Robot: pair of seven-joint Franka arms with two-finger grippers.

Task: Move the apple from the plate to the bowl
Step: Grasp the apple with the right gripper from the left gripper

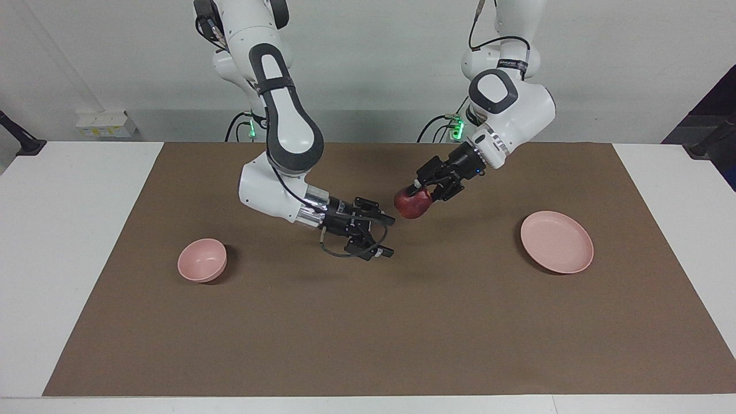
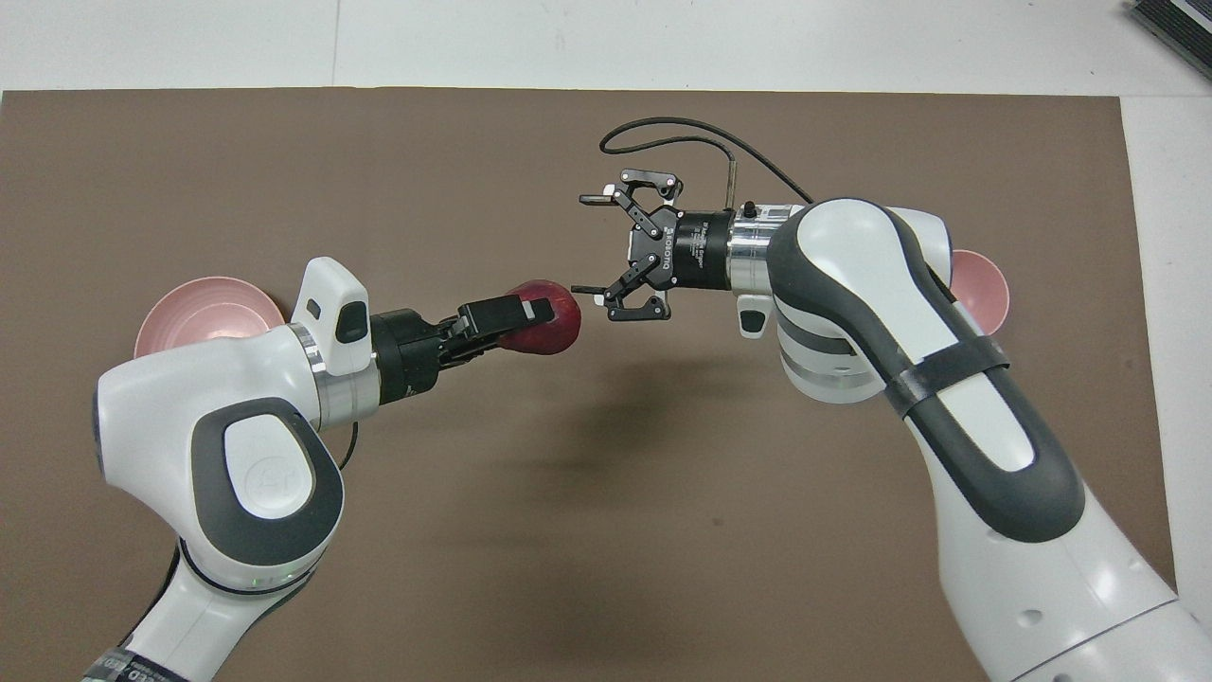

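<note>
Apple (image 1: 412, 204) sits clamped between the left gripper (image 1: 418, 192) jaws, up in the air over the middle of the brown mat (image 1: 368, 345). From above, the left arm hides part of the plate (image 2: 204, 313) and the right arm covers part of the bowl (image 2: 985, 289); the facing view shows both bare. Both arms stretch inward, grippers slanting downward. The right gripper (image 1: 384, 236) has its jaws spread wide, just beside the apple, apart from it. Open mat lies all around.

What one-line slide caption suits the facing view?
Left gripper holds the apple mid-air beside the open right gripper, between bowl and plate.
</note>
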